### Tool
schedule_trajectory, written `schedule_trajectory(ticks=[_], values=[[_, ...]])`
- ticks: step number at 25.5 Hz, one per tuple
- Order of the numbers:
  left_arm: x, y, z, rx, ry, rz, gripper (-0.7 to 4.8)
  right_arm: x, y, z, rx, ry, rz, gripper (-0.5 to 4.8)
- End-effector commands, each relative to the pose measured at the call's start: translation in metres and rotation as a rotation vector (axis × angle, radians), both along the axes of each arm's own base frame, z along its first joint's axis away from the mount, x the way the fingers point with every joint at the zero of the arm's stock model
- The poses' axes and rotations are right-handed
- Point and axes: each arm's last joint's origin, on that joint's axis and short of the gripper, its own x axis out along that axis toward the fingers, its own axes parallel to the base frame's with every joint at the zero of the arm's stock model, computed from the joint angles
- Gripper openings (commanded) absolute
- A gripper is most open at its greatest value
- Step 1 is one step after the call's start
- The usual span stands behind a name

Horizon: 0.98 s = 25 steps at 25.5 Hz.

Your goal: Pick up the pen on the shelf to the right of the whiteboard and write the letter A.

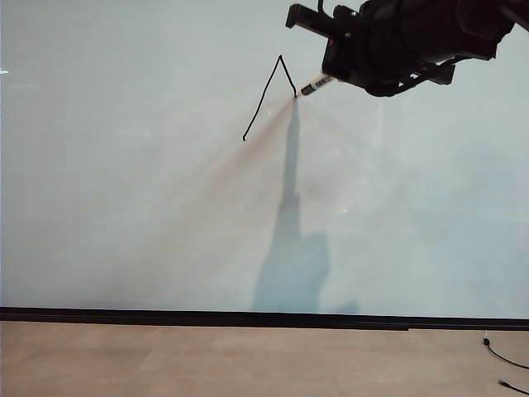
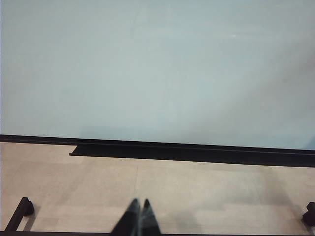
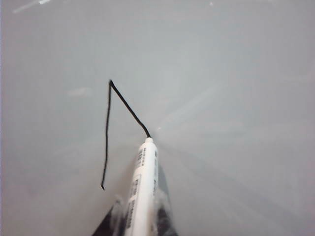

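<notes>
The whiteboard (image 1: 149, 207) fills the exterior view, with a black strip along its lower edge. My right gripper (image 1: 343, 73) reaches in from the upper right, shut on the pen (image 1: 315, 83), a slim white marker. Its black tip touches the board at the end of a short stroke. The drawn lines of the letter A (image 1: 269, 95) form a peak: one long left stroke and a short right stroke, no crossbar. In the right wrist view the pen (image 3: 141, 189) sits between the fingers of my right gripper (image 3: 138, 216), tip on the line (image 3: 125, 105). My left gripper (image 2: 139, 204) is shut, low before the whiteboard (image 2: 157, 69).
A tan surface (image 1: 248, 360) runs below the board. A black cable (image 1: 504, 360) lies at the lower right. The arm's shadow (image 1: 289, 248) falls on the board. Black frame ends (image 2: 22, 209) show at the edges of the left wrist view.
</notes>
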Motion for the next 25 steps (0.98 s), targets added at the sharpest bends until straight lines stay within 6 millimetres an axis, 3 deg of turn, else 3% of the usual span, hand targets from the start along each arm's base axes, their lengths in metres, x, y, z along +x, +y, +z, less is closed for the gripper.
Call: schedule_trajectory(ticks=[1, 22, 25], values=[[0.0, 0.0, 0.002, 0.004, -0.011, -0.001, -0.05, 0.002, -0.003, -0.005, -0.029, 0.051, -0.059, -0.05], [0.0, 0.0, 0.002, 0.004, -0.011, -0.001, -0.05, -0.005, -0.006, -0.019, -0.051, 0.086, -0.067, -0.05], [0.0, 0.0, 0.002, 0.004, -0.011, -0.001, -0.05, -0.024, 0.009, -0.009, -0.054, 0.045, 0.027, -0.05]])
